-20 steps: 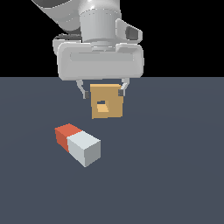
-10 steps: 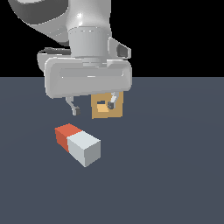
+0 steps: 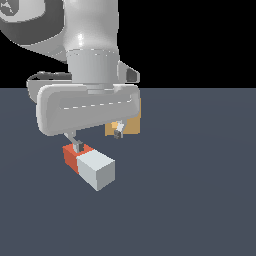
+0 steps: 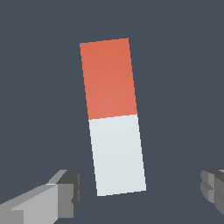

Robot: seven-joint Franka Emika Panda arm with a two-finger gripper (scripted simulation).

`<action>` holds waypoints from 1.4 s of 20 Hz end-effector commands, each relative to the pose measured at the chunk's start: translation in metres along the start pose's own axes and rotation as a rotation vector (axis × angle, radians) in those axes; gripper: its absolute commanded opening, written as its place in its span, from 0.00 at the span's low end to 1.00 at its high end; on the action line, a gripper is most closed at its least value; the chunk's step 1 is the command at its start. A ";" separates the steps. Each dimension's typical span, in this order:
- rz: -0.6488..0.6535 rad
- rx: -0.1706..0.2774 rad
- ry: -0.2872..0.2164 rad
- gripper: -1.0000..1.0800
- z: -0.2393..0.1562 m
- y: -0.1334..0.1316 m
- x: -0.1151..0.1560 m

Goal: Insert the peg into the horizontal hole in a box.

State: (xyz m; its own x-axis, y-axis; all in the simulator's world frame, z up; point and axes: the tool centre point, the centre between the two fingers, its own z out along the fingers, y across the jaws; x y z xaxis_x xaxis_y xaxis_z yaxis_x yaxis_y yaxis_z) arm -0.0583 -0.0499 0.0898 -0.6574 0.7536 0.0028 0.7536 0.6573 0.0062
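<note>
Dark slate table [image 3: 200, 200] under black backdrop. Your claw [image 3: 97, 140] hangs spread above the peg [image 3: 89, 166], fingers straddling its width for a grasp, gripping nothing. Behind, the box [image 3: 131, 122] sits mostly hidden by the arm.

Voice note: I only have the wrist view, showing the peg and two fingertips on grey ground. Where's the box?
Observer: In the exterior view the box stands beyond the end effector, further from that camera than the peg.
Operator: Do you see the hole?
Observer: Partly. The arm's hand covers most of that face, and only a tan strip shows, with a little of the hole.
Operator: Is the peg lifted?
Observer: No, it lies flat, white end nearest the exterior camera. The end effector is open, and one finger shows over the red half.
</note>
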 end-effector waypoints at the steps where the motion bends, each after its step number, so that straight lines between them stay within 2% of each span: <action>1: -0.042 0.002 -0.001 0.96 0.005 -0.005 -0.002; 8: -0.108 0.005 -0.002 0.96 0.014 -0.012 -0.007; 16: -0.113 0.006 -0.002 0.96 0.018 -0.013 -0.007; 28: -0.118 0.006 -0.002 0.96 0.063 -0.014 -0.007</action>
State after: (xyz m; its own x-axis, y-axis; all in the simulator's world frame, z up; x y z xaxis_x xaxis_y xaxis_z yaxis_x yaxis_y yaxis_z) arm -0.0641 -0.0640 0.0302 -0.7410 0.6715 0.0013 0.6715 0.7410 -0.0007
